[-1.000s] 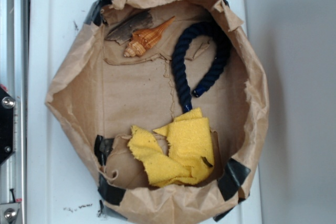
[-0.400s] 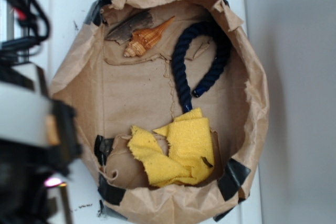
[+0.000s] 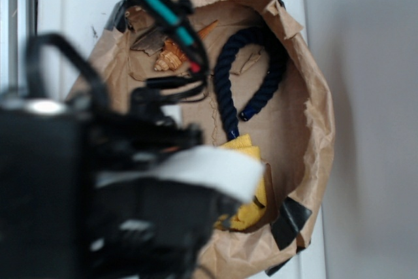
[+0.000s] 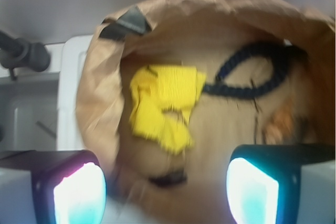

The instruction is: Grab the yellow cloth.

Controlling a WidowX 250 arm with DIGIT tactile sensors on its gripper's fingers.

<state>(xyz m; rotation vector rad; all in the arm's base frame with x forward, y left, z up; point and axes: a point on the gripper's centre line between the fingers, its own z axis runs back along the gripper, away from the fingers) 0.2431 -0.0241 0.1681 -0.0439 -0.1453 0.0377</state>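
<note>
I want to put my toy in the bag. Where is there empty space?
The bare brown floor between the yellow cloth, the navy rope and the seashell is free. It is crowded along the paper bag's wall, where those things lie.

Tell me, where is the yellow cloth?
In the wrist view the yellow cloth lies inside the paper bag, near its left wall, touching the rope.

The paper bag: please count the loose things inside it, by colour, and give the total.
In the paper bag:
Yellow: 1, the yellow cloth
Navy: 1, the rope
Orange-tan: 1, the seashell
Dark brown: 1, a flat piece, kind unclear
Total: 4
</note>
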